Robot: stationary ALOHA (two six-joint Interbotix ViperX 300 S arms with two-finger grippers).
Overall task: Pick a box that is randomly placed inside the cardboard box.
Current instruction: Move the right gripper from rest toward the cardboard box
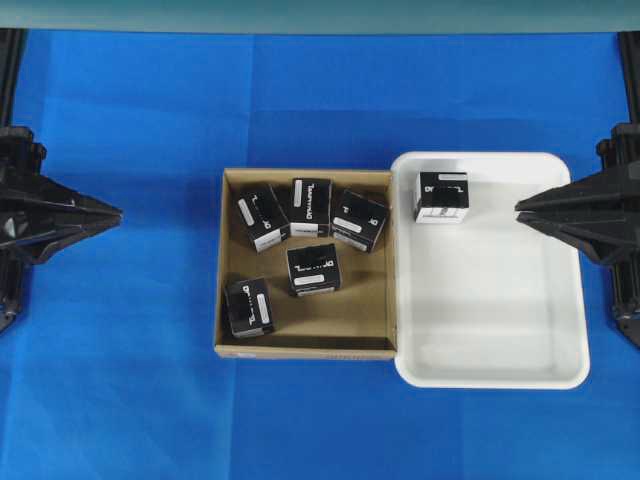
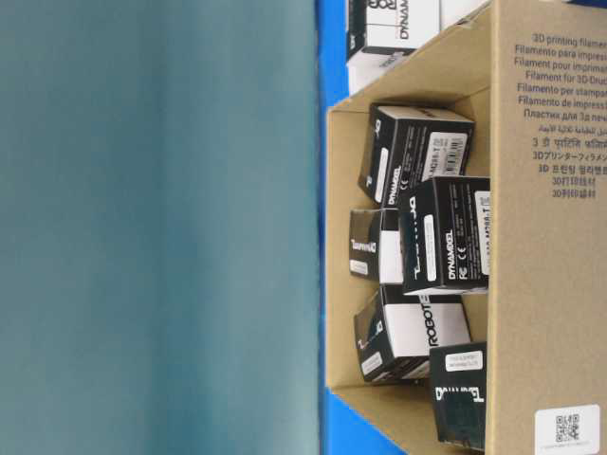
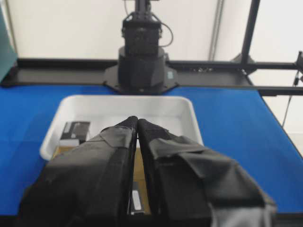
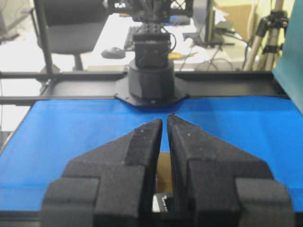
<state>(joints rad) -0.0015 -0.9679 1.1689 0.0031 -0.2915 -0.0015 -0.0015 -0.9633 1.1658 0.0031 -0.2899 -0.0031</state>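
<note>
Centrally, cardboard box [image 1: 228,262] touching white tray [image 1: 500,330].

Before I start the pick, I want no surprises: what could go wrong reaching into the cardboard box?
Three black cartons crowd the cardboard box's far wall, so a finger may nudge a neighbour. The near-left carton sits by the wall, leaving little room. Both the left gripper and right gripper are only slightly open; they must open wider first.

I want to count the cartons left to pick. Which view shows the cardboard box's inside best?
The overhead view: the whole cardboard box lies open, with five black cartons inside. The table-level view sees it sideways and cropped, cartons overlapping. Both wrist views show only slivers behind their grippers.
</note>
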